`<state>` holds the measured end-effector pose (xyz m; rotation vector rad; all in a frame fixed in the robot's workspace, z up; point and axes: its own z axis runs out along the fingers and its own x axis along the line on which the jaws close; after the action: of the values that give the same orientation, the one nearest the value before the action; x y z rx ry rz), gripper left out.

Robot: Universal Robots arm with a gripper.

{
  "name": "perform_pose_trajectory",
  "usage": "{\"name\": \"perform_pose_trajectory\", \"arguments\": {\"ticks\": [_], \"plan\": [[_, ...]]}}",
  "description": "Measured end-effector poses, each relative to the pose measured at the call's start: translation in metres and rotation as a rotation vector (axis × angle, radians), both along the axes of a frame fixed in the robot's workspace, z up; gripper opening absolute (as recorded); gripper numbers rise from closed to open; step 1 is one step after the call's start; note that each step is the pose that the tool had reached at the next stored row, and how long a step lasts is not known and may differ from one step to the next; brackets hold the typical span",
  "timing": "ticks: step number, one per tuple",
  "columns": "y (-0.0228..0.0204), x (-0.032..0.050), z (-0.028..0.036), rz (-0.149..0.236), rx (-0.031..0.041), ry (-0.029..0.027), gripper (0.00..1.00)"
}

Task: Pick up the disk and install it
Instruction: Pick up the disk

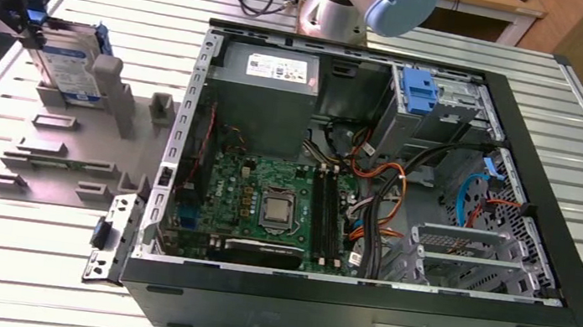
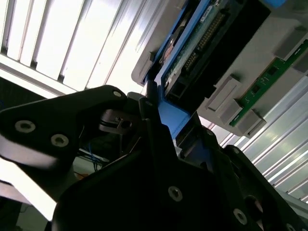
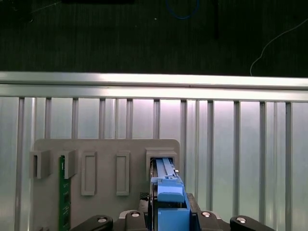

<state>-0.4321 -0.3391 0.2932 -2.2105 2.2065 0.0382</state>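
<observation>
While the disk point(image 1: 67, 70) stands in the grey holder point(image 1: 79, 148), pincer point(image 3: 168, 217) pinching it

Disk point(image 1: 70, 68) upright in holder point(image 1: 55, 142), computer case point(image 1: 362, 312) toward the exterior view's right.

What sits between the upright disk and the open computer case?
In the exterior view, grey upright posts stand on the table between the disk and the computer case.
</observation>
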Motion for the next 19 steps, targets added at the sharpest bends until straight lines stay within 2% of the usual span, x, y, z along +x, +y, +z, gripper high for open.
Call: {"name": "perform_pose_trajectory", "arguments": {"ticks": [1, 2, 16, 18, 19], "plan": [[0.0000, 0.0000, 0.0000, 0.000, -0.0002, 0.0002, 0.38], [0.0000, 0.0000, -0.0001, 0.000, -0.0002, 0.0003, 0.44], [0.0000, 0.0000, -0.0030, 0.000, -0.0012, 0.0004, 0.44], [0.0000, 0.0000, -0.0030, 0.000, -0.0013, 0.0004, 0.42], [0.0000, 0.0000, -0.0030, 0.000, -0.0013, 0.0004, 0.36]]}}
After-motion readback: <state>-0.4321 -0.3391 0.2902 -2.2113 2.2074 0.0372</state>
